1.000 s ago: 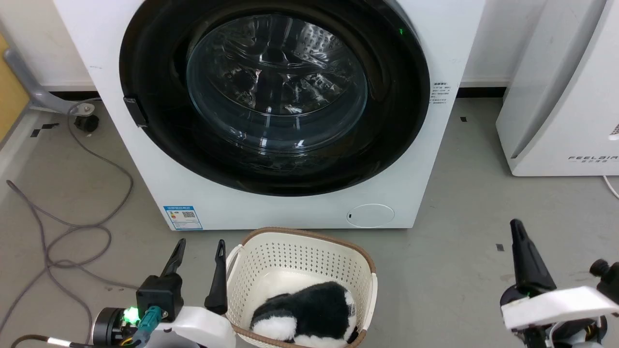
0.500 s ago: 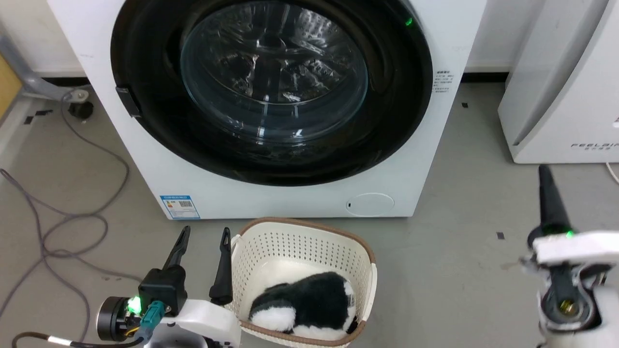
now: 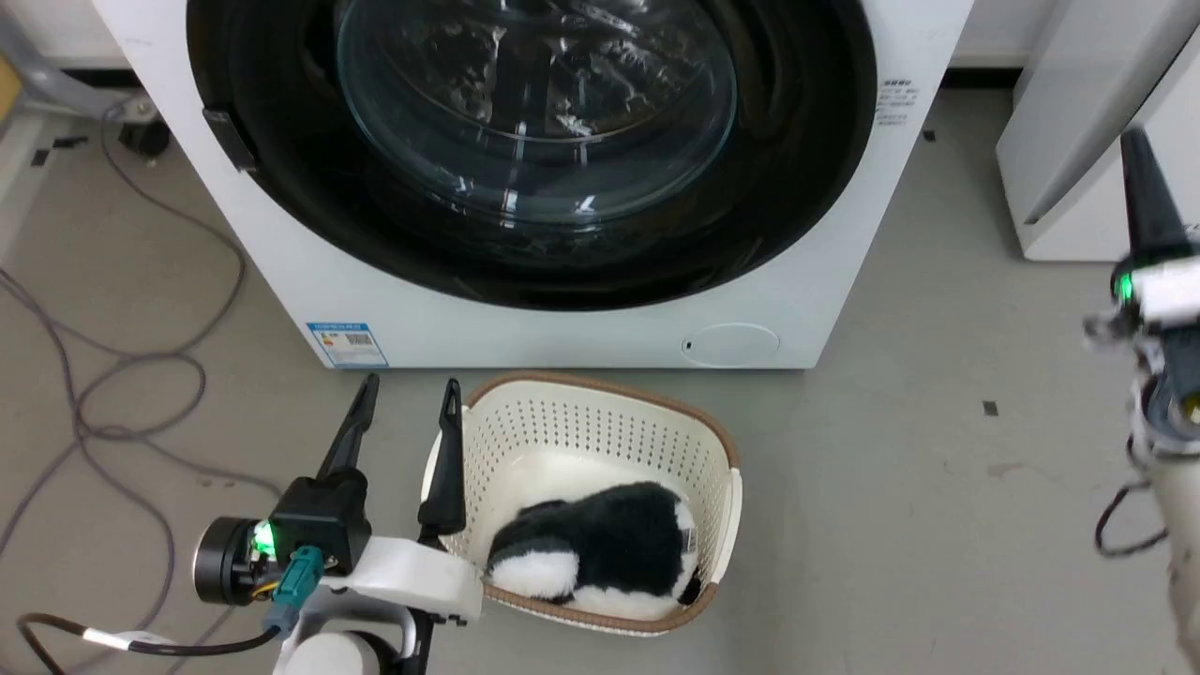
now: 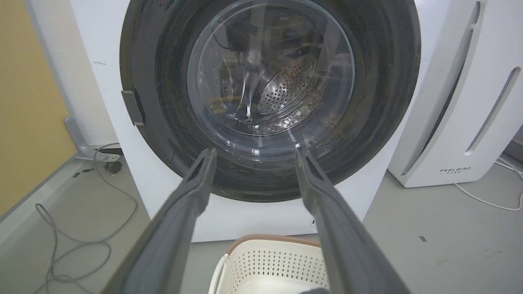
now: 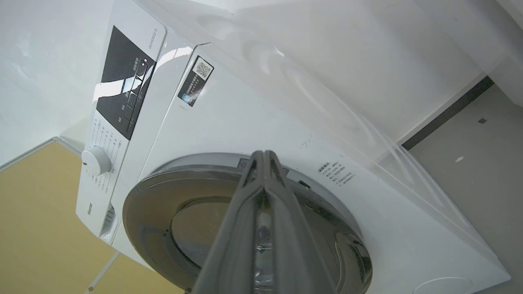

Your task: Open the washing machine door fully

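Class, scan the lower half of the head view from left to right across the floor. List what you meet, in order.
Grey cables → left gripper → white laundry basket holding a black-and-white plush toy → right gripper.

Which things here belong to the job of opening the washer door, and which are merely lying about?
Belong to the job: washing machine door, washing machine, left hand, right hand.
Lying about: laundry basket, black-and-white plush toy, floor cable, white appliance.
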Controlling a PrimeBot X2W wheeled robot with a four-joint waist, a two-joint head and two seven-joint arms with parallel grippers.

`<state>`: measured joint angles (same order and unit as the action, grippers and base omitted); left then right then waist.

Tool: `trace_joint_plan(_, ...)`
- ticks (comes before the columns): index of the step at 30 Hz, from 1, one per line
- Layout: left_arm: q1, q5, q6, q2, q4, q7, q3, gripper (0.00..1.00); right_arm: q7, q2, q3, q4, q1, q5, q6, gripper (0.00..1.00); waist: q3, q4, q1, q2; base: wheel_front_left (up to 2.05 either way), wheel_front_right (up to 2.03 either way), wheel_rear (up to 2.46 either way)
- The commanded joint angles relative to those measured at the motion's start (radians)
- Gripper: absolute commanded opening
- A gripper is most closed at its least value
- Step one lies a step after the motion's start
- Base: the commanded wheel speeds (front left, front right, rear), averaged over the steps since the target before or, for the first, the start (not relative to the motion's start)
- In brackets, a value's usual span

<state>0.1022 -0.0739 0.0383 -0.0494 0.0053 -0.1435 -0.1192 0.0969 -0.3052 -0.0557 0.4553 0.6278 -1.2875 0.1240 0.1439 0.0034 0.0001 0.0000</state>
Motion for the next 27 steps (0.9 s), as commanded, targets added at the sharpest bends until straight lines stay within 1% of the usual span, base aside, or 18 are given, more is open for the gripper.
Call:
trace_joint_plan(1,0.019,-0.006,0.008,-0.001,-0.007,-0.013,-0.006,1.0,-0.015,-0.024,-0.026,0.032,0.059,-0.049,0.004,0.0,0.015,0.004,-0.0001,0.0,0.0,0.0,0.0)
trace_joint_plan(8,0.052,-0.008,0.013,-0.001,-0.02,-0.028,-0.018,1.0,-0.126,-0.099,-0.166,0.168,0.274,-0.184,0.005,0.0,0.061,0.017,-0.0001,0.0,0.0,0.0,0.0)
trace_joint_plan(12,0.069,-0.009,0.017,-0.001,-0.028,-0.036,-0.025,1.0,-0.19,-0.124,-0.258,0.268,0.412,-0.247,0.005,0.0,0.091,0.023,-0.0001,0.0,0.0,0.0,0.0)
trace_joint_plan(20,0.109,-0.015,0.025,-0.001,-0.045,-0.053,-0.042,1.0,-0.362,-0.133,-0.436,0.454,0.695,-0.342,0.005,0.0,0.167,0.03,-0.0001,0.0,0.0,0.0,0.0)
trace_joint_plan(27,0.151,-0.018,0.03,-0.001,-0.051,-0.068,-0.058,1.0,-0.497,-0.112,-0.572,0.566,0.876,-0.405,0.006,0.0,0.228,0.036,-0.0001,0.0,0.0,0.0,0.0)
